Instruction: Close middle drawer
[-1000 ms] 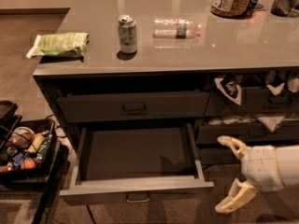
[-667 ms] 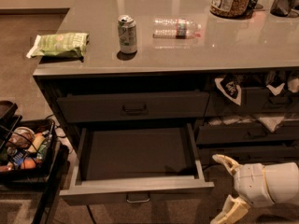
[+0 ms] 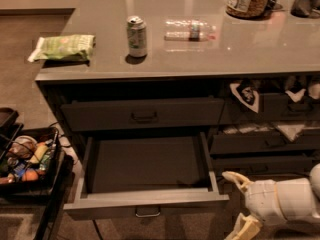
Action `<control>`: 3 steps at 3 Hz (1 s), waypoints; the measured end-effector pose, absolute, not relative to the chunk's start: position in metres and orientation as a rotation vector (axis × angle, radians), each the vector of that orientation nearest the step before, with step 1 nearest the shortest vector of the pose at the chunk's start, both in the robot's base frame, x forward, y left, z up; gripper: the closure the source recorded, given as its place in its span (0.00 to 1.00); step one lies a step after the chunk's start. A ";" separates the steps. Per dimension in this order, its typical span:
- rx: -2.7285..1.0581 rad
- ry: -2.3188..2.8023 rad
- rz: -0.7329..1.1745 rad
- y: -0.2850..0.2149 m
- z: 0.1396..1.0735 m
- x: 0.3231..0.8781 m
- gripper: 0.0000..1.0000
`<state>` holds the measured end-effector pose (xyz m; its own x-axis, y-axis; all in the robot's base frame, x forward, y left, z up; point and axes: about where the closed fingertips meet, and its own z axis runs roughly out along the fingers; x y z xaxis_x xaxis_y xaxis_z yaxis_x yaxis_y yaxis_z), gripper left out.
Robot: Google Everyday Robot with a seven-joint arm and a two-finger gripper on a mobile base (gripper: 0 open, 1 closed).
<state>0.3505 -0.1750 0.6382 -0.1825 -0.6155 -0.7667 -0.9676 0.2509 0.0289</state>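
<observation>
I see the middle drawer [image 3: 145,166] pulled well out of the cabinet, below the shut upper drawer front [image 3: 142,115]. It is wide, shallow and dark grey, with a bare inside, a lighter rim and a small metal loop handle [image 3: 148,213] centred on its flat front. My gripper [image 3: 239,203] sits low at the right of the view, just beside the drawer's right front corner, its two pale fingers [image 3: 234,177] spread wide, one above the other, holding nothing.
</observation>
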 end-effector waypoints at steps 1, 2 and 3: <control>-1.403 1.870 0.807 -0.161 0.596 0.338 0.00; -1.367 1.858 0.913 -0.139 0.548 0.322 0.00; -1.351 1.870 0.986 -0.115 0.501 0.302 0.00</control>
<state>0.3024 -0.1153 0.5006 -0.2826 -0.4926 -0.8231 -0.9575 0.1973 0.2106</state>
